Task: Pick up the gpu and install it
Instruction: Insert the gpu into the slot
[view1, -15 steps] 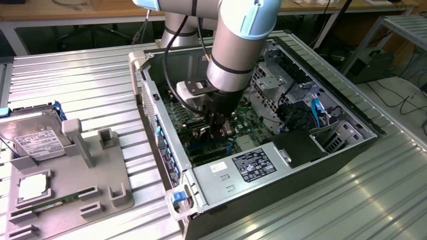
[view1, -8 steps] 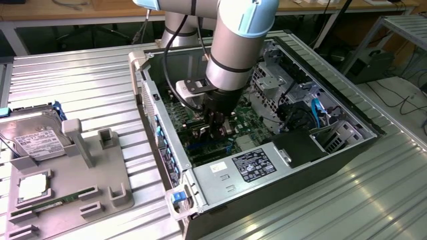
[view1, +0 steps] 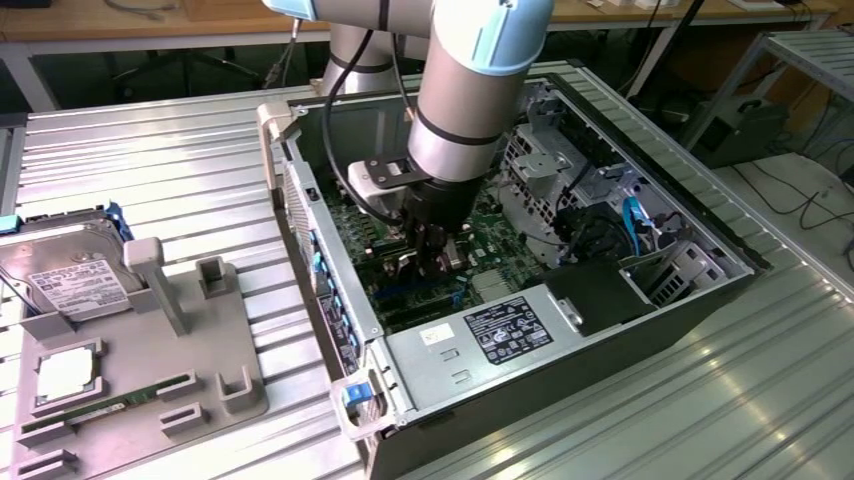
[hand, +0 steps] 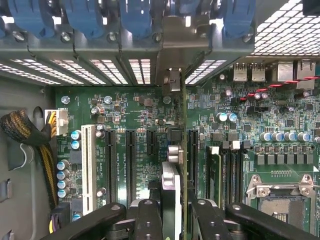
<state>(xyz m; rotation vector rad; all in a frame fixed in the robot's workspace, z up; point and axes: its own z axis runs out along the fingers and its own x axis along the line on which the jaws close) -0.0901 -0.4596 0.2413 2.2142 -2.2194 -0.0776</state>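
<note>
We see our gripper (hand: 172, 220) deep inside the open computer case (view1: 694, 300), jaws clamped on the upright gpu (hand: 183, 165) above the motherboard (hand: 135, 120) slots.

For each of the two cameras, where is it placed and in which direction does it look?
Exterior view: off the arm, raised, looking down into the open computer case; the arm and gripper show.
Wrist view: on the wrist, looking along the fingers at the motherboard, gpu edge-on between them.
Shared: gripper, motherboard.

Ribbed metal table (view1: 160, 170): open PC case (view1: 694, 300), grey parts tray (view1: 200, 390) w/ drive.
</note>
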